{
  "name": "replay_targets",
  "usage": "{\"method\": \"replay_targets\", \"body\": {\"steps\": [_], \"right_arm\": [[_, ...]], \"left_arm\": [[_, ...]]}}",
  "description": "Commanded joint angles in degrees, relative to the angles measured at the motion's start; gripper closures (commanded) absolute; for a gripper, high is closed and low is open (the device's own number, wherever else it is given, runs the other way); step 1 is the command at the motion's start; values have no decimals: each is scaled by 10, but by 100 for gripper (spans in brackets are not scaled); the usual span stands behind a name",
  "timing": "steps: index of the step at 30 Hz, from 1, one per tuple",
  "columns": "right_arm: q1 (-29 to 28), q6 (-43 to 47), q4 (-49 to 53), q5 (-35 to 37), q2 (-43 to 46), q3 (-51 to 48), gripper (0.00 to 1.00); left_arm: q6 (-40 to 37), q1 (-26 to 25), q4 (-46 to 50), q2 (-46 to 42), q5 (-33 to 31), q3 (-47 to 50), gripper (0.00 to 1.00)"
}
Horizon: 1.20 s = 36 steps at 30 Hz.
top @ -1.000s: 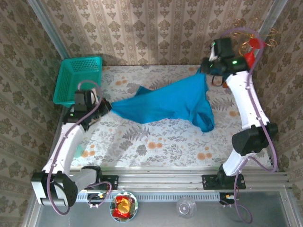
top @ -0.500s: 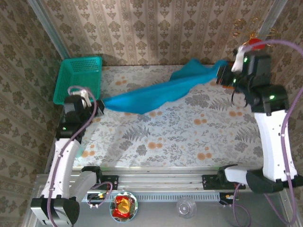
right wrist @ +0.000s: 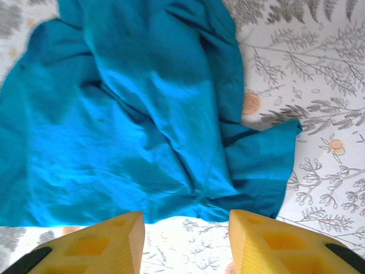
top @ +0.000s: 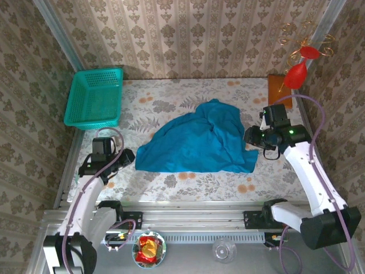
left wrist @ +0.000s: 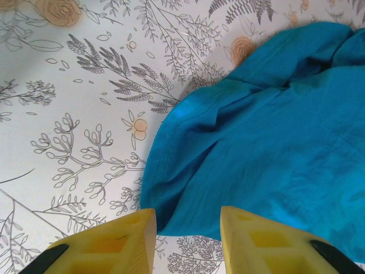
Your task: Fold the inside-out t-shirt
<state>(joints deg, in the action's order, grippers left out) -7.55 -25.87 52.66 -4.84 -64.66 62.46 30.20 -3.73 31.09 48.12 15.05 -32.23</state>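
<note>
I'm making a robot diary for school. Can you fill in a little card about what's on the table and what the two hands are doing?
Shirt: blue t-shirt, crumpled in a heap mid-table, not folded yet
Left hand: left hand open, holding nothing, at the shirt's left edge
Right hand: right hand open, holding nothing, at the shirt's right edge
Basket: green basket at the far left corner, apart from the shirt
Table: table with a pale flowery cover

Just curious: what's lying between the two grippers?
The t-shirt, crumpled on the table, lies between the left gripper and right gripper, in the top view.
</note>
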Motion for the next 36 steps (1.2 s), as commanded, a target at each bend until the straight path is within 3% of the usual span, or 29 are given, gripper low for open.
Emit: {"method": "replay_targets", "body": {"steps": [1, 7, 19, 21, 23, 26, 34, 36], "right_arm": [[-1, -1, -21, 41, -40, -37, 56], [0, -17, -46, 96, -91, -106, 58], [-13, -80, -125, 21, -102, -234, 63], [-19, -85, -138, 5, -102, -242, 71], [-27, -93, -144, -9, -96, -245, 84], [-61, -116, -134, -14, -70, -235, 100], [-226, -216, -143, -16, -57, -172, 100], [-270, -216, -181, -63, -87, -154, 100]], "left_arm": [[-15, -4, -22, 25, 27, -20, 64], [-24, -16, -29, 64, 31, -28, 64], [-19, -24, -42, 82, 31, -19, 64], [-17, -24, -46, 87, 31, -17, 64], [-17, -25, -48, 91, 32, -18, 65], [-17, -25, -49, 94, 32, -20, 65], [-16, -26, -61, 106, 30, -23, 65], [-17, -26, -66, 115, 31, -25, 65]]}}
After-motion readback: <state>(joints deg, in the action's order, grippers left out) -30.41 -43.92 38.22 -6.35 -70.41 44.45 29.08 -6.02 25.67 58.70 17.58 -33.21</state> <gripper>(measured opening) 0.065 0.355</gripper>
